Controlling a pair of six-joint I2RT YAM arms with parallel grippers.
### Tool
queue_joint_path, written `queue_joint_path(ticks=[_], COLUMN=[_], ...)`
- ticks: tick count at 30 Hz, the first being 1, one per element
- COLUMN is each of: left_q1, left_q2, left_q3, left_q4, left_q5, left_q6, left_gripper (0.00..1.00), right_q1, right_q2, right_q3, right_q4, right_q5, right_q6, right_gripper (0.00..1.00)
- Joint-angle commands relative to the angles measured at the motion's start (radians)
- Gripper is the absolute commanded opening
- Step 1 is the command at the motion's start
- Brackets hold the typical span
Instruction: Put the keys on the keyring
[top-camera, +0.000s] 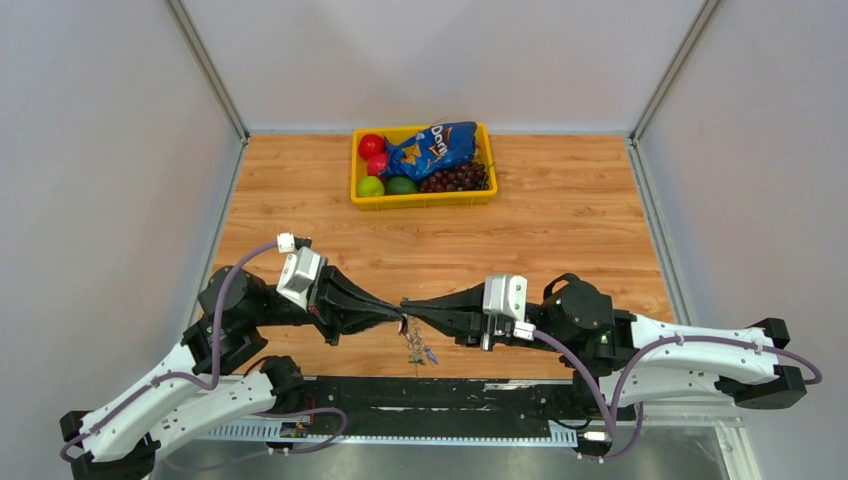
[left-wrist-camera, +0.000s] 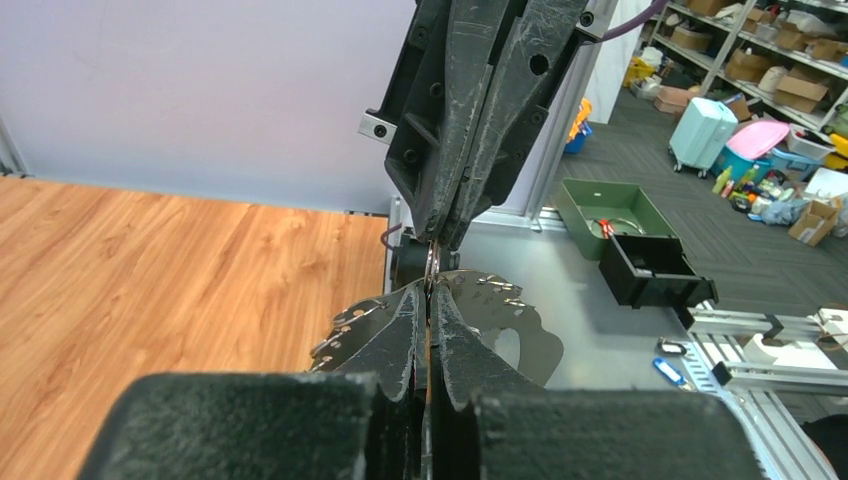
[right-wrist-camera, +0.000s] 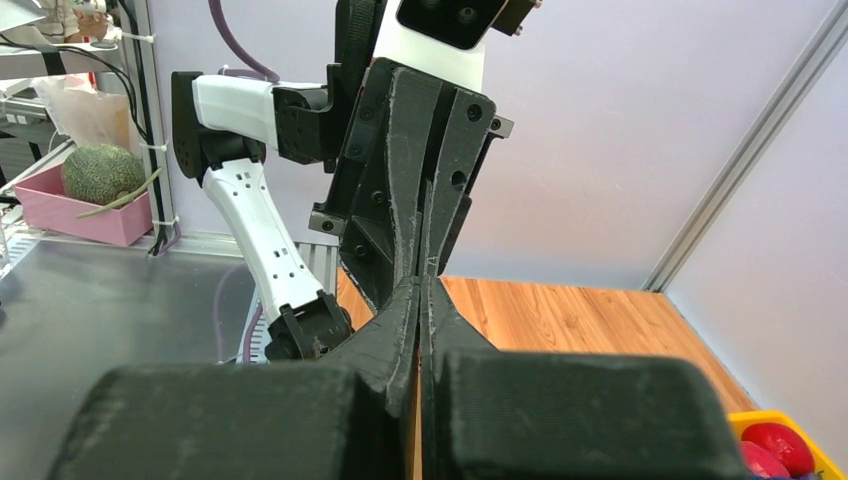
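My two grippers meet tip to tip above the near middle of the wooden table. The left gripper (top-camera: 397, 317) (left-wrist-camera: 430, 288) is shut, and so is the right gripper (top-camera: 409, 309) (right-wrist-camera: 420, 282). In the left wrist view a thin silvery loop, the keyring (left-wrist-camera: 431, 264), runs edge-on from the right gripper's closed tips into my left ones. Both seem to pinch it. Below the meeting point, small silvery keys (top-camera: 414, 346) with a little blue piece (top-camera: 431, 355) dangle high over the table. The right wrist view hides the ring behind the fingers.
A yellow tray (top-camera: 424, 200) at the back centre holds red and green fruit, dark grapes (top-camera: 458, 178) and a blue chips bag (top-camera: 433, 148). Grey walls close in the table on three sides. A black rail (top-camera: 430, 396) runs along the near edge.
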Motion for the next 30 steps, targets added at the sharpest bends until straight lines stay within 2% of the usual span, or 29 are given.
queue_joint_path(ticks=[1,6,11,17,23,30], left_q1=[0.002,0.001,0.000,0.001,0.002,0.000], left_q2=[-0.024,-0.030,-0.013,0.008,0.048,0.099], left_q3=[0.010,0.041,0.095,0.152,0.227,0.306], left_q4=[0.057,-0.005,-0.150,-0.302,-0.459,-0.609], left_q5=[0.015,-0.005,-0.040,-0.059,-0.054,-0.043], left_q6=[-0.004,0.020,0.072,0.130,0.186,0.254], left_gripper=[0.00,0.00,0.00,0.00,0.00,0.00], right_q1=[0.011,0.009,0.010,0.009,0.008,0.007], right_q2=[0.001,0.005,-0.037,-0.040,0.048,0.165], right_q3=[0.058,0.084,0.121,0.203,0.331,0.429], right_q4=[-0.001,-0.077,-0.184,-0.424,-0.665,-0.798], right_q5=[0.015,0.082,0.119,0.129,0.105,0.034], right_q6=[0.021,0.055,0.095,0.138,0.167,0.164], right_gripper=[0.00,0.01,0.28,0.45,0.48,0.45])
